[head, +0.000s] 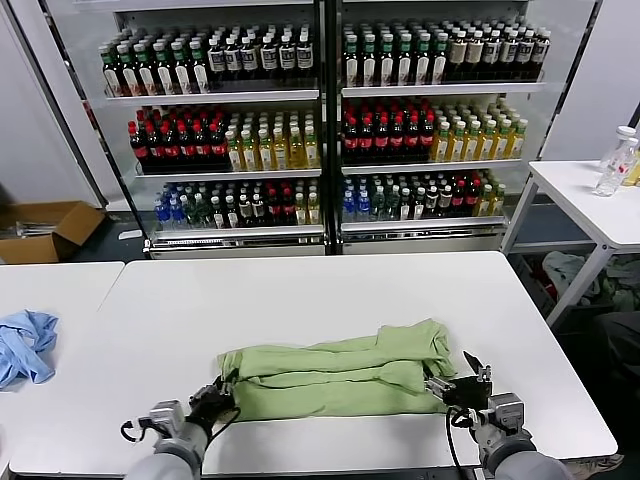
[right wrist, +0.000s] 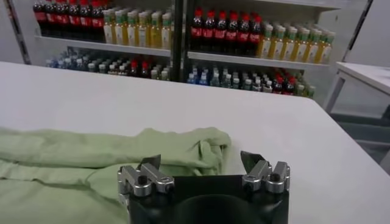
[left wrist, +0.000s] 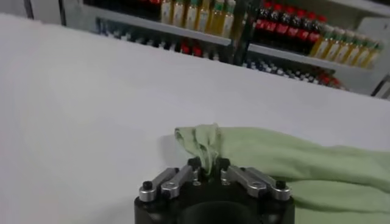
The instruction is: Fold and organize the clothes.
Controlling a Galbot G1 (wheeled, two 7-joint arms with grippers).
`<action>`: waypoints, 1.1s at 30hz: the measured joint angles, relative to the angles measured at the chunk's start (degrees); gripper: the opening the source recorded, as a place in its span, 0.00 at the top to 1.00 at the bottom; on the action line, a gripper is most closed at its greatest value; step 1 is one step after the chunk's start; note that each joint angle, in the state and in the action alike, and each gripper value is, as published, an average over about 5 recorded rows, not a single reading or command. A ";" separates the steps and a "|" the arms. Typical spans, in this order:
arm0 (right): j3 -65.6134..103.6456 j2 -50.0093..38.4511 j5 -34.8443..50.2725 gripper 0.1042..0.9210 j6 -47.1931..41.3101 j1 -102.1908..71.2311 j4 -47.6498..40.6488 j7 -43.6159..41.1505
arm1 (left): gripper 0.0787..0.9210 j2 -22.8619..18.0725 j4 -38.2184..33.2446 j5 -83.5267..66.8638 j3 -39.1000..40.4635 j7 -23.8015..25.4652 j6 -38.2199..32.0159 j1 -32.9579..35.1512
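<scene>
Shirt [head: 340, 372]: left gripper [head: 213, 402] jaws pinch its corner; right gripper [head: 462, 385] jaws spread beside it.

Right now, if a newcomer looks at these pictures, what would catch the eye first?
The light green shirt, folded into a long band, lies across the near part of the white table. The left hand pinches the shirt's left end, and the right hand stands open at its right end. Behind the table, shelves of bottles fill the background.
</scene>
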 measured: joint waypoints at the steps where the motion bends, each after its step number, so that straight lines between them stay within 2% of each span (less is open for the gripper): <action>1: 0.08 -0.06 0.13 0.12 0.06 0.04 -0.05 0.00 | 0.92 0.56 0.21 -1.96 -1.33 0.41 0.20 -0.09; 6: 0.12 -0.21 0.77 0.12 0.33 0.52 -0.64 0.08 | 0.99 4.24 1.12 -10.16 -9.42 1.78 0.90 -0.18; 13: -0.39 -0.01 1.20 0.12 0.42 1.18 -0.99 0.26 | 0.99 10.24 1.24 -18.05 -21.54 2.12 1.40 -0.49; 18: -0.23 0.27 1.18 0.12 0.41 0.84 -0.86 0.38 | 0.99 11.57 -1.47 -24.00 -25.83 1.23 1.95 -0.58; 24: 0.48 0.41 1.02 0.12 0.42 -0.05 -0.42 0.40 | 0.99 7.73 -7.82 -30.10 -22.46 -0.52 2.57 -0.35; 29: 0.85 0.49 0.94 0.12 0.54 -0.55 -0.44 0.36 | 0.99 2.31 -10.81 -31.32 -13.78 -1.90 2.58 -1.35; 33: 0.87 0.60 0.92 0.12 0.67 -0.69 -0.66 0.31 | 0.99 -1.83 -10.56 -29.46 -6.03 -2.88 2.21 -3.26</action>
